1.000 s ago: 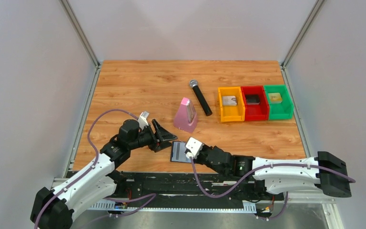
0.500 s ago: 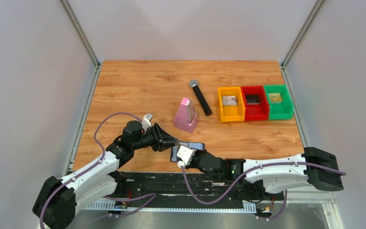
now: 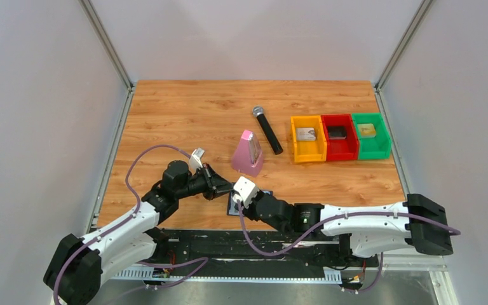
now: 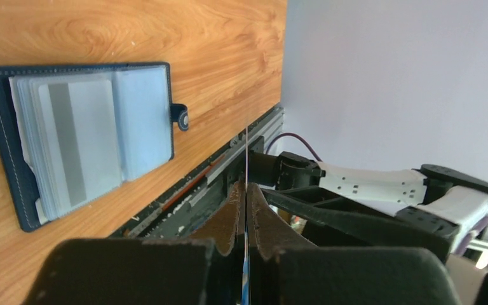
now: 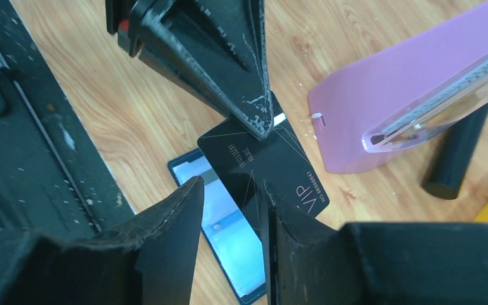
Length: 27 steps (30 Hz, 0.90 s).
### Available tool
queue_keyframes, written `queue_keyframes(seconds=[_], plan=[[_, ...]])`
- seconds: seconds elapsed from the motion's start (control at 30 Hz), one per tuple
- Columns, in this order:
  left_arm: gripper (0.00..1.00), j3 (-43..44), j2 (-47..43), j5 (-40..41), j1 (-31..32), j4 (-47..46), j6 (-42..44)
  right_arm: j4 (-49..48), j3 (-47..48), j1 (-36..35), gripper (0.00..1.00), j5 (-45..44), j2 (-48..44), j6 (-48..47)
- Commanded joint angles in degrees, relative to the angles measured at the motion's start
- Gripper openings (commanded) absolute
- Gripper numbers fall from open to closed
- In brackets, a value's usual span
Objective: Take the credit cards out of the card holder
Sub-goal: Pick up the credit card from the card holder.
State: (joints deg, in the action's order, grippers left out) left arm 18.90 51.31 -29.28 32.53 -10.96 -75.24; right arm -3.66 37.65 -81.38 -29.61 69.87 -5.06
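navy card holder [image 4: 141,117] with white stitching and pale blue-grey slots, grey card [image 4: 70,140] with a darker stripe, black card [image 5: 264,168] with pale lettering and thin lines, pink metronome [image 3: 249,152], black mic [image 3: 267,130], orange bin [image 3: 309,156], red bin [image 3: 340,155] and green bin [image 3: 373,153] by the right edge, warm orangey wood-grain tabletop [image 3: 184,114]

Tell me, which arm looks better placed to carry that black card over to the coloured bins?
Probably the right. The coloured bins sit on its side, and the right gripper is open with its fingers at the black card, which the left gripper pinches by one corner.
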Motion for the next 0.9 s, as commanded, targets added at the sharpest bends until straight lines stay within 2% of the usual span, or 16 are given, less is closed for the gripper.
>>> queue_keyframes(seconds=[0.0, 0.3, 0.53, 0.73, 0.87], plan=[[0.0, -0.4, 0.36, -0.19, 0.11, -5.66, 8.22, 9.38, 4.31, 3.68, 0.4, 9.93, -4.25, 15.47], [0.0, -2.48, 0.98, -2.1, 0.13, -12.17, 15.86, 8.89, -0.5, 23.58, 0.46, 36.5, -15.79, 35.1], [0.0, -2.46, 1.16, -3.32, 0.14, -13.8, 17.74, 7.95, -3.42, 31.7, 0.51, 43.51, -16.01, 41.81], [0.0, -2.1, 1.48, -4.19, 0.11, -13.71, 18.22, 6.86, -3.94, 33.74, 0.51, 47.23, -15.2, 40.96], [0.0, -0.56, 2.78, -8.53, 0.13, -12.63, 19.17, 8.8, -2.72, 35.57, 0.52, 52.21, -15.76, 31.43]])
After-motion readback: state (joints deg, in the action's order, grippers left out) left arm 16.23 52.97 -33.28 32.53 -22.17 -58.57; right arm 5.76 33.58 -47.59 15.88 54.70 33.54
